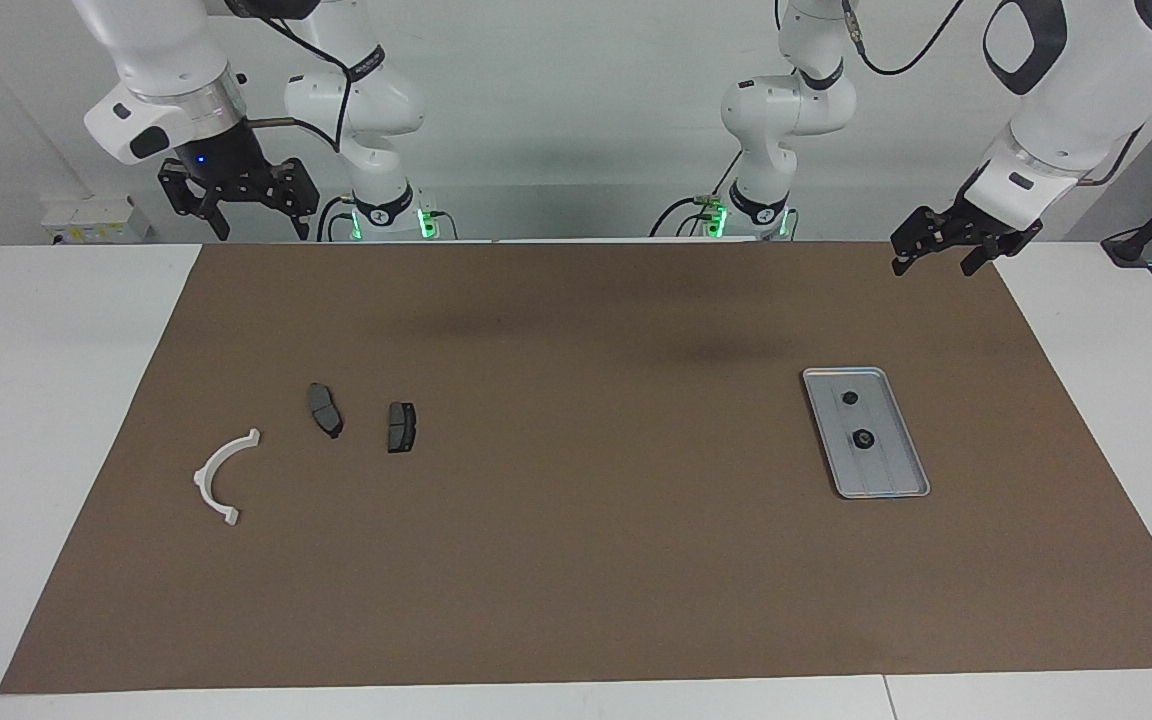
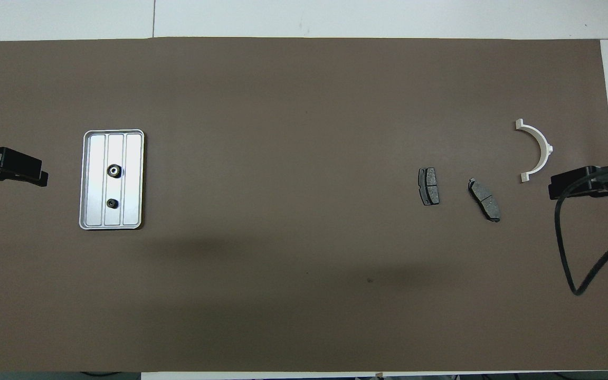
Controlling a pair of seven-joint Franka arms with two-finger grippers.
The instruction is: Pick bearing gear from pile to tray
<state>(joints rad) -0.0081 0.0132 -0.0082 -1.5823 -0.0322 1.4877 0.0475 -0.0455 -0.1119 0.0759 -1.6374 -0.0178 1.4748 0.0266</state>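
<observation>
The silver tray (image 1: 893,472) lies toward the left arm's end of the table; it also shows in the overhead view (image 2: 133,179). Two small black round pieces (image 1: 849,398) (image 1: 863,438) lie in it, seen from above as well (image 2: 114,170) (image 2: 111,203). The pile lies toward the right arm's end: a white curved arc (image 1: 219,478) (image 2: 540,149) and two dark grey brake pads (image 1: 325,410) (image 1: 401,427) (image 2: 484,199) (image 2: 429,186). My left gripper (image 1: 933,268) (image 2: 21,170) hangs open and empty, raised beside the tray. My right gripper (image 1: 263,232) (image 2: 573,187) hangs open and empty, raised near the arc.
A brown mat (image 1: 576,560) covers most of the white table (image 1: 26,400). A black cable (image 2: 568,253) loops down from the right arm over the mat's edge. Both arm bases stand at the robots' edge of the table.
</observation>
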